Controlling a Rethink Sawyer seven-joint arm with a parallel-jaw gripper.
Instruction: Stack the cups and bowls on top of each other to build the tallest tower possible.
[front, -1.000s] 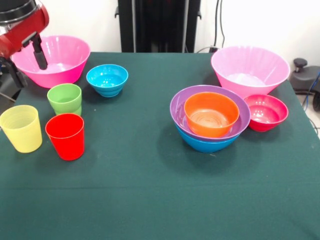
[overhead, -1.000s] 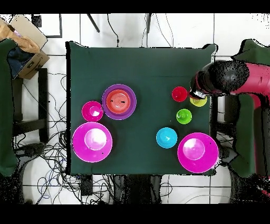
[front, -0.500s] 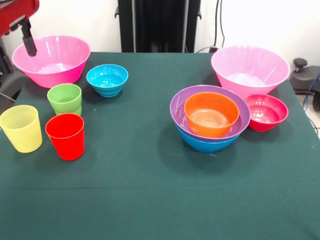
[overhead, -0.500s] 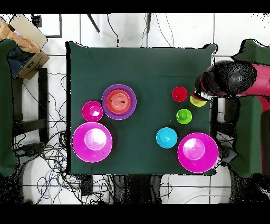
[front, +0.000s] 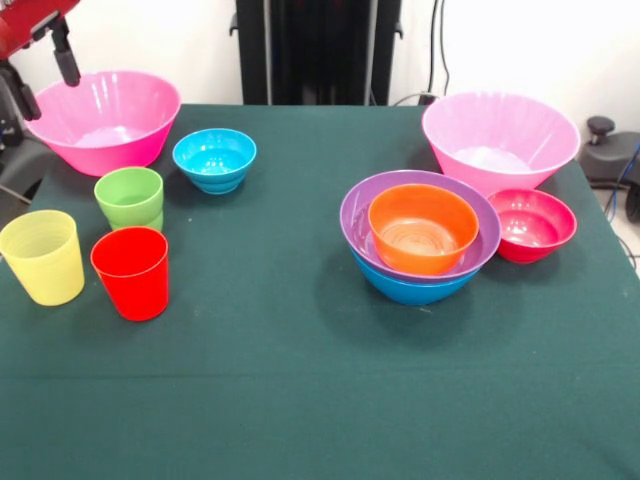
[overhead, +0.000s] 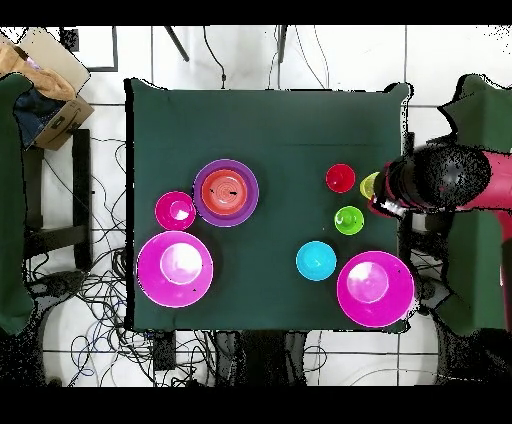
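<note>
Although no piece is in hand, the layout is plain enough to judge. Nearest the camera in the front view stand the cups — red cup (front: 131, 272), yellow cup (front: 42, 256) and, just behind them, the shorter green cup (front: 130, 198), all upright and close together. On the other side of the cloth sits the tower (front: 420, 238): orange bowl nested in purple, purple in blue, three pieces so far. A small crimson bowl (front: 531, 224) rests just beside it, with a large pink bowl (front: 500, 138) behind. Farther back lie the cyan bowl (front: 214, 159) and the second pink bowl (front: 103, 120). The gripper (front: 42, 70) hangs high over the side edge by the yellow cup, its two dark fingers spread apart and holding nothing. Judged from this, the cups and the second pink bowl lie nearest the gripper; the tower is well apart, across the table (front: 300, 380) — any piece taken here must travel that whole width.
</note>
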